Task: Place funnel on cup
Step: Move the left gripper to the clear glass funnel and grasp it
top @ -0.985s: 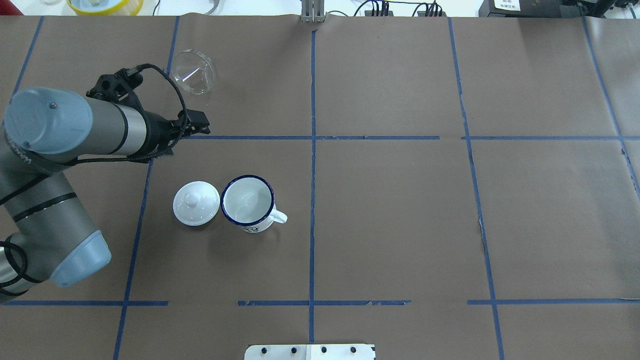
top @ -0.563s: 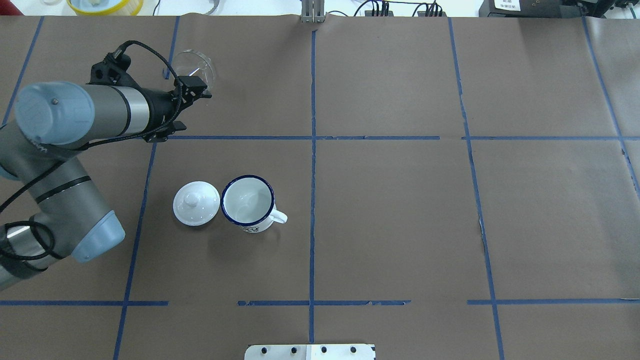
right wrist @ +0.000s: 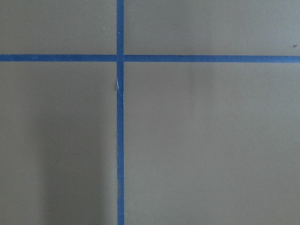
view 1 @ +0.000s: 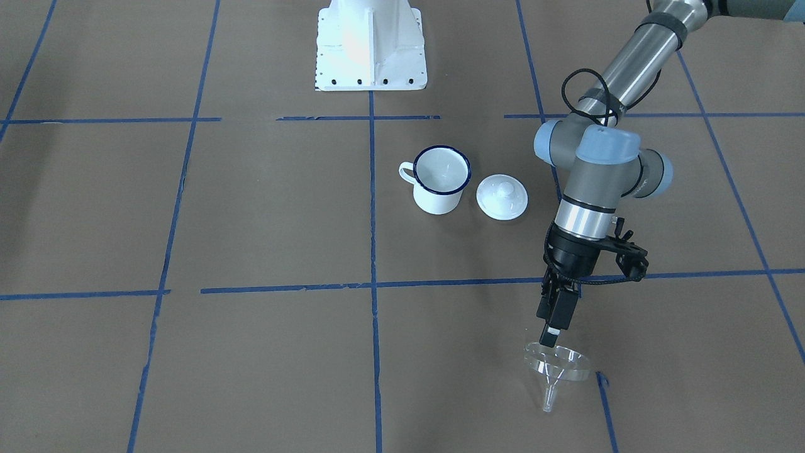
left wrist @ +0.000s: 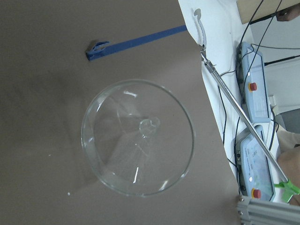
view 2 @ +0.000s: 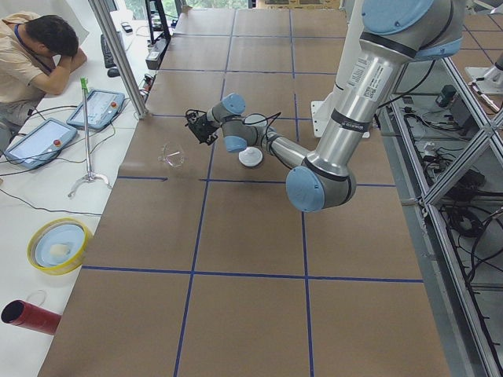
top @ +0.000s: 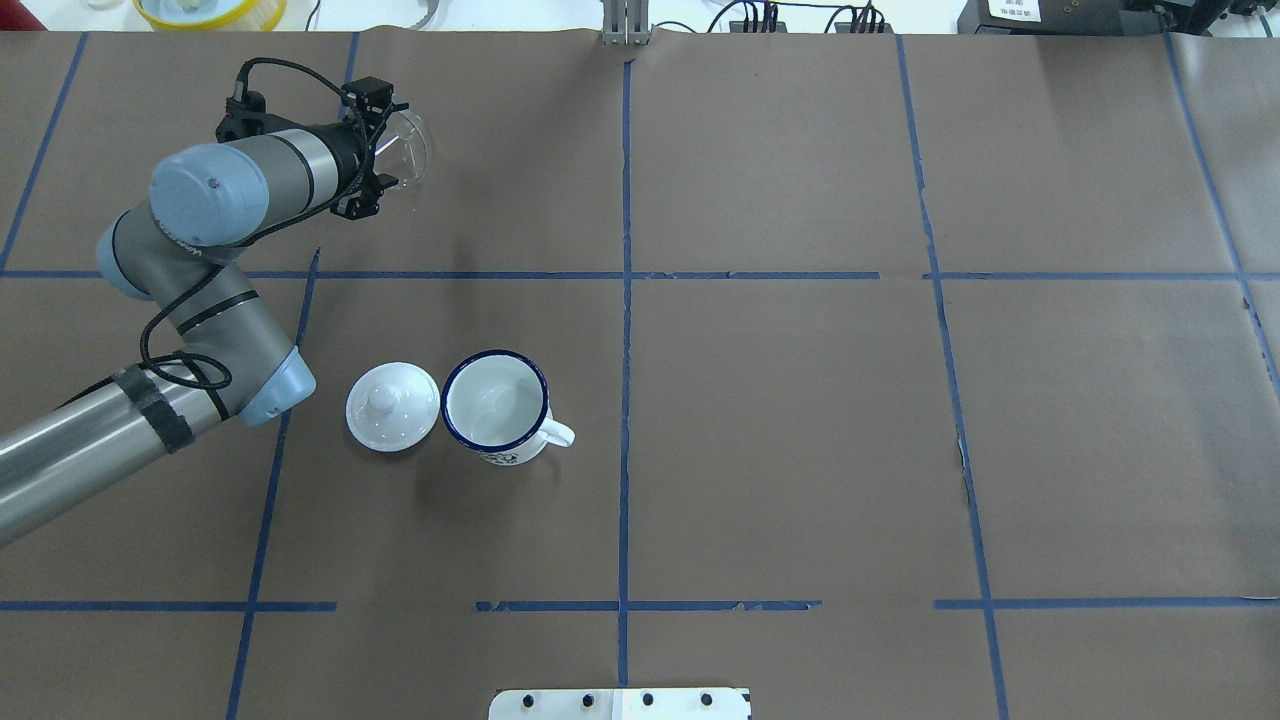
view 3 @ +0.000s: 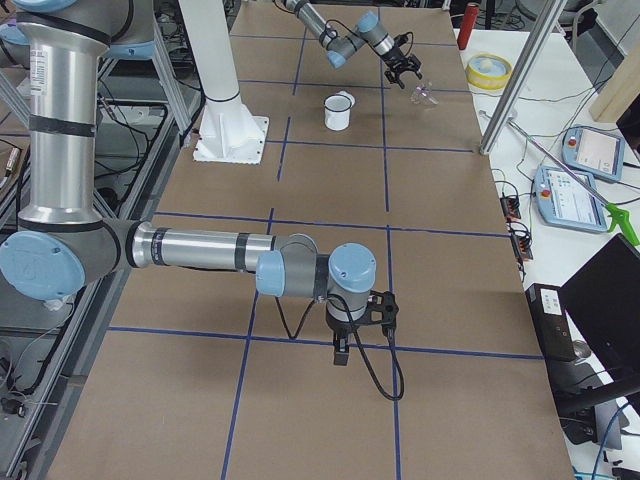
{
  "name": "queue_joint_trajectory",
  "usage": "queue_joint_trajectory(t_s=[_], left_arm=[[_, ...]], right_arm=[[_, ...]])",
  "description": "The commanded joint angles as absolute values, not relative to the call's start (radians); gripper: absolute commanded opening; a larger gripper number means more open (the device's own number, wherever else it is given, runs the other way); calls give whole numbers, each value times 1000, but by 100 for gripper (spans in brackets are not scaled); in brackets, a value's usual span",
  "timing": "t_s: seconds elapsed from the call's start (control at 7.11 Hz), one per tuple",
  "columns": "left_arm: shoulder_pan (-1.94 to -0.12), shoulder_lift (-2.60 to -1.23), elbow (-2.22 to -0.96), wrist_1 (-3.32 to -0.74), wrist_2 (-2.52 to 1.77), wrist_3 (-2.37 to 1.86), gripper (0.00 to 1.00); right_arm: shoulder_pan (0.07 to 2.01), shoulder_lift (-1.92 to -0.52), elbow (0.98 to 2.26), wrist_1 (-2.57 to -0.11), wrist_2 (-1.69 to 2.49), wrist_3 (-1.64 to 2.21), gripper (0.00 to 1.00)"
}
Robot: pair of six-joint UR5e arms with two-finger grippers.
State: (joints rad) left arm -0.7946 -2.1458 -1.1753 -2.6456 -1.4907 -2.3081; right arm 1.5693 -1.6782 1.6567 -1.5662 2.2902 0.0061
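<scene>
Though poised over the funnel [top: 410, 150], the left end effector [top: 378, 151] gapes wide, empty.

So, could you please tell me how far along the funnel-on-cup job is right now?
Nothing is finished yet: the funnel rests on the table, well away from the cup, which stands open with its lid beside it. In hand: the left gripper is at the funnel's rim, though open and not gripping it. Left to do: grasp it, carry it over and seat it on the cup.
</scene>
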Motion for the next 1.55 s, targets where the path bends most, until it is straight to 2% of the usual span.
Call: queue_joint_trajectory(t_s=[0.0, 0.28, 0.42, 0.56, 0.7, 1.27, 1.41], left_arm=[[-825, -2199, -1042, -2712, -1486, -2329, 100], [-848, -2230, -986, -2784, -1488, -2330, 100], [-848, -2230, -985, -2786, -1488, -2329, 91], [-847, -2230, -985, -2786, -1489, -2326, 49], [-847, -2229, -985, -2786, -1489, -2318, 0], [-850, -2229, -1005, -2786, -1486, -2318, 0], [-865, -2227, -1076, -2781, -1489, -2316, 0]], right_arm=[[1569, -1678, 1657, -1566, 2290, 6, 100], [1569, -1678, 1657, -1566, 2290, 6, 100], [1569, -1678, 1657, -1566, 2290, 6, 100], [1569, -1678, 1657, -1566, 2290, 6, 100], [1569, -1678, 1657, -1566, 2290, 6, 100], [1569, -1678, 1657, -1566, 2290, 6, 100], [1569, -1678, 1657, -1566, 2290, 6, 100]])
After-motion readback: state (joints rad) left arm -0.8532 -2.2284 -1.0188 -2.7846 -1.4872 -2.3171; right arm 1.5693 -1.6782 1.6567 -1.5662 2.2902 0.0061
